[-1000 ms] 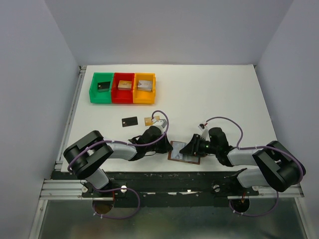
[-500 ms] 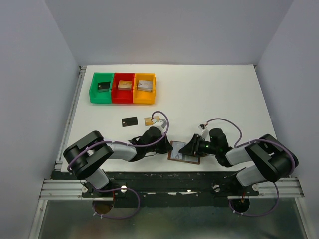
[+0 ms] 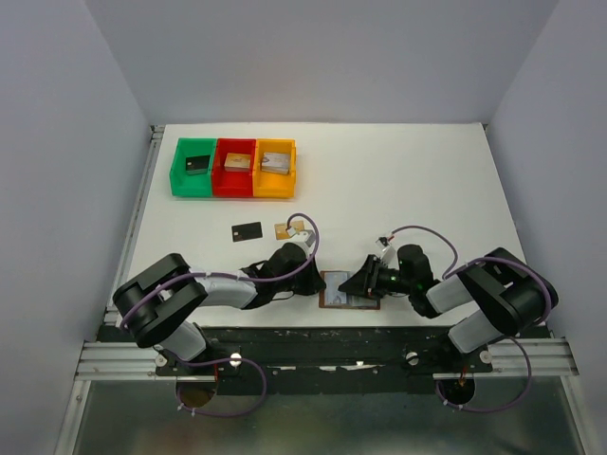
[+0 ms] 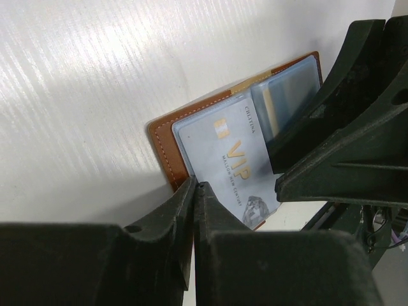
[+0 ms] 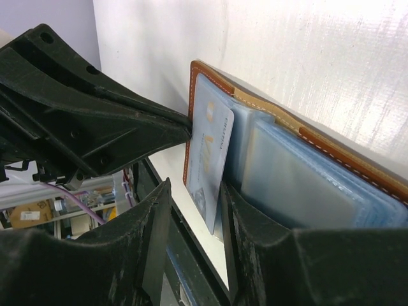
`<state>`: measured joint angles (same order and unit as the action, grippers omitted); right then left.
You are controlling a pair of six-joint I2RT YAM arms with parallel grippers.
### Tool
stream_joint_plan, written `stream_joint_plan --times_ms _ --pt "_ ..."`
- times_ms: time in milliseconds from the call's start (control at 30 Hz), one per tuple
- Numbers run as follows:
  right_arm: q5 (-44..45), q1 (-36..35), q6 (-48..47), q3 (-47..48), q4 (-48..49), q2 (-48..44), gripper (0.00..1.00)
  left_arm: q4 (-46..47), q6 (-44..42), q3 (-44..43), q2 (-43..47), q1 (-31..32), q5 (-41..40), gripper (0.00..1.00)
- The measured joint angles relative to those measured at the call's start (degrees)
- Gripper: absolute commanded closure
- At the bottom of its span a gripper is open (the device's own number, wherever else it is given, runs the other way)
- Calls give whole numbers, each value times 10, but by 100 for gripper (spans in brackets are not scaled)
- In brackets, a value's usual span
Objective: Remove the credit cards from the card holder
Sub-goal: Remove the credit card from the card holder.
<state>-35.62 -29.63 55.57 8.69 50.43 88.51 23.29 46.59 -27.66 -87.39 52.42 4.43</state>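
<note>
- White worktop [image 3: 398, 190], walled in pale grey, carries the whole scene.
- Left arm [image 3: 213, 284] and right arm [image 3: 465, 296] reach inward along the near edge and meet over the card holder [image 4: 167, 143].
- Green, red and orange bins [image 3: 233, 191] stand in a row at the far left, a small block in each.
- The brown card holder lies open near the front edge with its pale blue pockets up.
- Left end effector [image 4: 194, 186]: fingers almost together with a thin slit between them, tips at the edge of a silvery VIP card [image 4: 229, 153]. Whether they pinch it cannot be told.
- Right end effector [image 5: 193, 197]: fingers apart, clamped on nothing, with the VIP card's free corner between them.
- The VIP card sits at the holder's end toward the left arm, one edge lifted off the pockets.
- Black card [image 3: 247, 230] and gold card [image 3: 284, 229] lie side by side on the bare worktop, between the bins and the holder.
</note>
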Motion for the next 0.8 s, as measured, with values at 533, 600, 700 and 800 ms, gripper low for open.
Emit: stream_joint_plan --times_ms 533,600,700,800 --pt "-7 0 -3 7 -5 5 56 -33 -12 -8 12 2 -4 81" --pt "-7 0 -5 8 -8 5 56 -35 -14 -8 13 2 -5 74" --pt "-7 0 -9 11 -12 4 56 -44 -15 -8 18 2 -9 70" --pt "-7 0 -12 13 -17 4 56 -53 -16 -8 25 2 -10 70"
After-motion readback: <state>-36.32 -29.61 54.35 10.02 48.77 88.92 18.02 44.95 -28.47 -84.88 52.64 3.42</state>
